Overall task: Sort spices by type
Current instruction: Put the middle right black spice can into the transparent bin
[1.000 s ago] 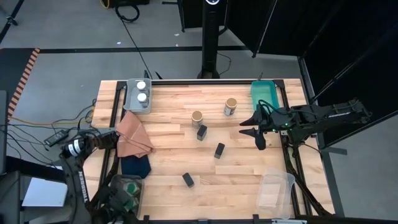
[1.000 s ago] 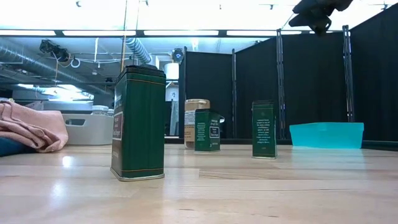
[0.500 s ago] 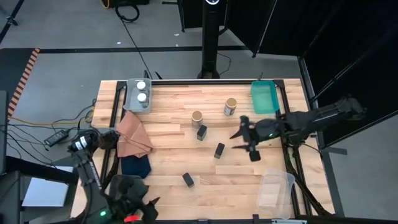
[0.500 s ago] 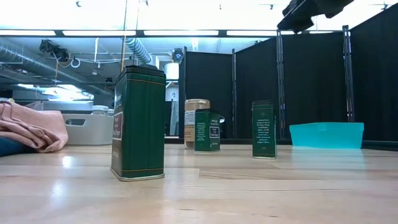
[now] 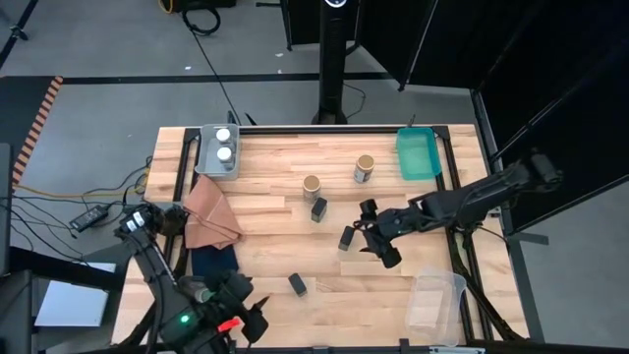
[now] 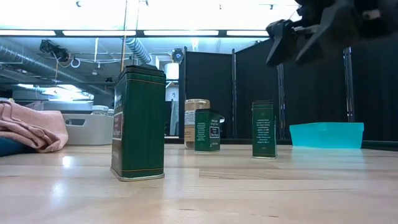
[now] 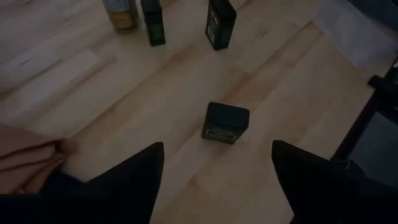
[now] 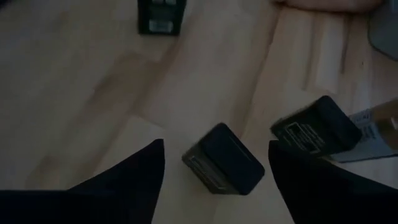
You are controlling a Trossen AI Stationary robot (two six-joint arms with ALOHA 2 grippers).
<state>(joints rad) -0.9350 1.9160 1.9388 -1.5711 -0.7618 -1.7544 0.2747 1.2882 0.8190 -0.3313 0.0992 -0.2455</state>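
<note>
Three dark green tins stand on the wooden table: one near the front (image 5: 297,284), one in the middle (image 5: 346,237), one (image 5: 319,208) beside a tan-lidded jar (image 5: 312,185). A second tan-lidded jar (image 5: 365,167) stands farther back. Two white-lidded jars (image 5: 224,145) sit in a grey tray at the far left. My right gripper (image 5: 366,232) hangs open just right of and above the middle tin (image 8: 224,160), touching nothing. My left gripper (image 7: 217,152) hovers open at the near left, pointing at the front tin (image 7: 227,121).
A teal tray (image 5: 418,154) lies at the far right and a clear container (image 5: 435,298) at the near right. A brown cloth (image 5: 209,214) and a navy cloth (image 5: 213,261) lie at the left edge. Bare wood spreads between the tins.
My right gripper has swung from the table's right edge toward the middle tin, come down, and opened. My left arm has risen from the near left corner and moved right toward the front tin. No tin or jar has moved.
</note>
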